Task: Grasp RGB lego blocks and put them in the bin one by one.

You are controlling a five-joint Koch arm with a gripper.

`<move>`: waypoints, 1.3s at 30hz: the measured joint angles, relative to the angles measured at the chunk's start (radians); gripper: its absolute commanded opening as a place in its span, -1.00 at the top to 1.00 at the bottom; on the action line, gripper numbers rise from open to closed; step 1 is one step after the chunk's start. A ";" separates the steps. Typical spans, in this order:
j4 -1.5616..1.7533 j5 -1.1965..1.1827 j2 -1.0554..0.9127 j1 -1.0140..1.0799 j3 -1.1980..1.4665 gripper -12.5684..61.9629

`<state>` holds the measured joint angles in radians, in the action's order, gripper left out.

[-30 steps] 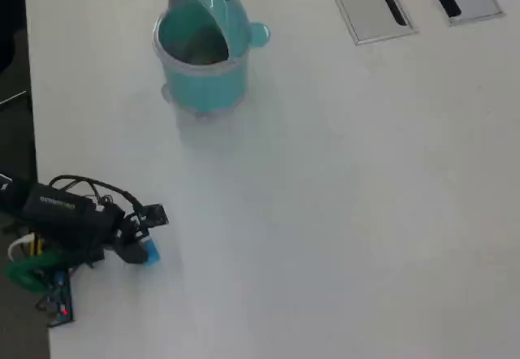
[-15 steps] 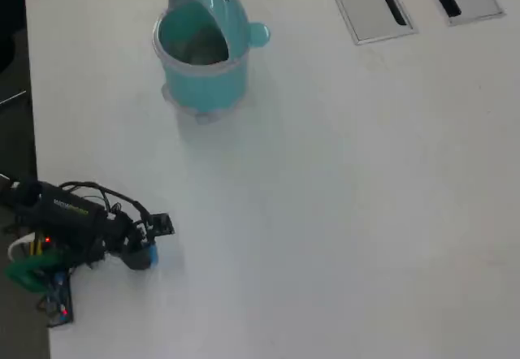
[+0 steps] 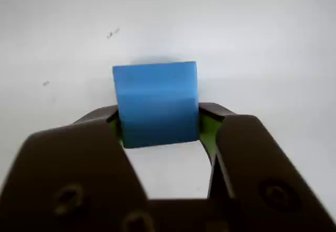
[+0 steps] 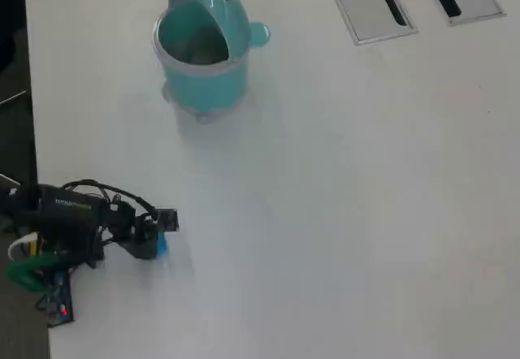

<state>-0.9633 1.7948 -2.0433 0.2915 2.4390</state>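
My gripper is clamped on the blue block — in the wrist view the cube sits squarely between the two dark jaws, touching both, with a sliver of green showing on the inner face of each jaw. The jaws are matte black plastic, broad and blunt, with round screw recesses near the bottom edge, where they are cut off by the frame. The block is smooth and sharp-edged, its top face a lighter blue than the shaded front. Below it I can see a patch of white table between the jaws.

In the overhead view the gripper is small and dark, and only a speck of the blue block shows at its tip; I can't make out the jaws separately there. The arm behind it is a black body trailing looped cables, with green parts at the table's left edge, partly cut off.

The bin stands well away from the gripper, toward the top of the overhead view: glossy teal plastic, round, with a domed hood, two dot eyes and a small nub on its right. Its inside is shadowed, so I can't tell what it holds. Two flat grey panels lie at the far top right, cropped by the frame.
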 measured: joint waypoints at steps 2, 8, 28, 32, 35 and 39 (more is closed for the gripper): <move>0.017 -0.092 -0.003 -0.072 -0.049 0.15; 0.101 -0.233 -0.029 -0.202 -0.060 0.15; 0.419 -0.627 -0.110 -0.695 -0.252 0.33; 0.545 -0.704 -0.121 -0.884 -0.376 0.33; 0.571 -0.704 -0.104 -0.966 -0.428 0.35; 0.657 -0.704 -0.049 -1.019 -0.520 0.35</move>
<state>-0.3068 1.0907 -2.0923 -0.7271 1.9190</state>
